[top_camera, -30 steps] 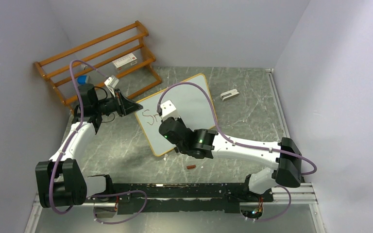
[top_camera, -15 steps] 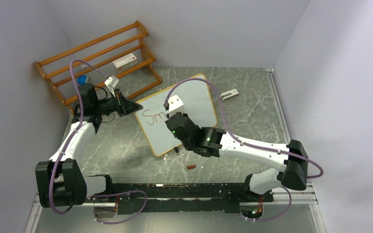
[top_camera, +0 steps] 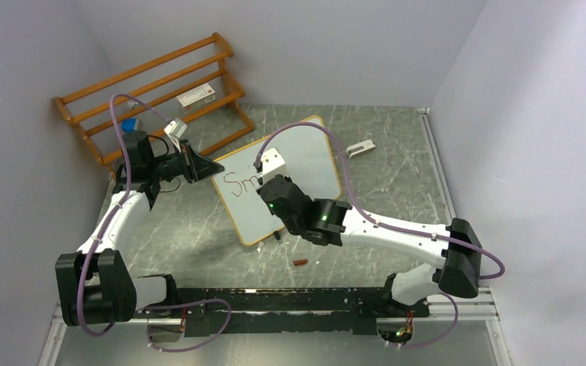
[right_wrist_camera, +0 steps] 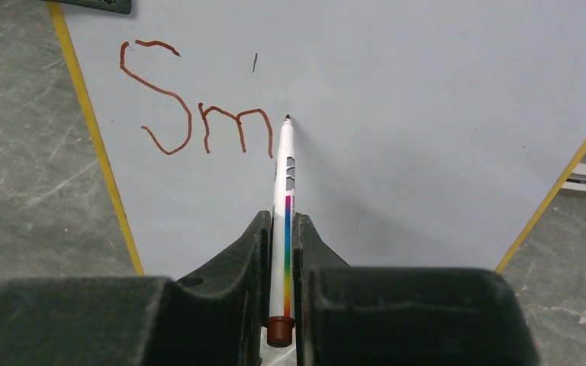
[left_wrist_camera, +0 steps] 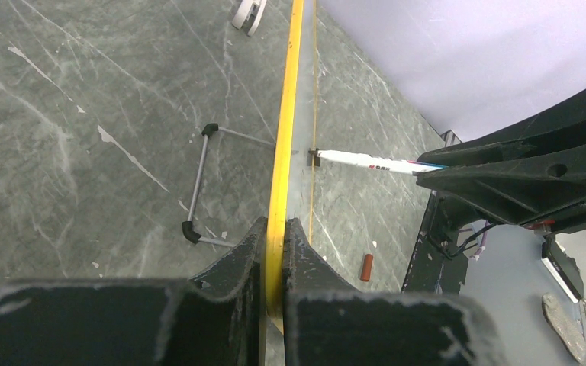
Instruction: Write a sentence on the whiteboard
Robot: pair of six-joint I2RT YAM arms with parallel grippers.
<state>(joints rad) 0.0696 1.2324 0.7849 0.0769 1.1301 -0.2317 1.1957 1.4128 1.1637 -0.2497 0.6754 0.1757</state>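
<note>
The whiteboard [top_camera: 305, 152] stands tilted on the table, its yellowish frame edge [left_wrist_camera: 284, 145] pinched between the shut jaws of my left gripper [left_wrist_camera: 275, 236] at the board's left corner [top_camera: 215, 169]. My right gripper [right_wrist_camera: 280, 229] is shut on a white marker [right_wrist_camera: 284, 175] with a rainbow stripe. The marker [left_wrist_camera: 366, 161] has its tip against the board's face just right of the letters. Of the sentence, only "Sm" [right_wrist_camera: 191, 114] shows in red-brown strokes, with a tiny stray dash [right_wrist_camera: 254, 62] above. In the top view the right wrist [top_camera: 272, 171] covers the writing's right end [top_camera: 240, 183].
An orange-brown slatted rack [top_camera: 152, 91] leans at the back left, holding a small box [top_camera: 197, 96] and a blue item [top_camera: 129, 124]. A white clip-like piece [top_camera: 360, 149] lies right of the board. The marker's red cap [top_camera: 301, 262] lies near the front. The board's wire foot [left_wrist_camera: 198, 183] rests behind it.
The second letter grew from a single hump into a full "m". My right gripper moved rightward along the board with the marker. The left arm held still.
</note>
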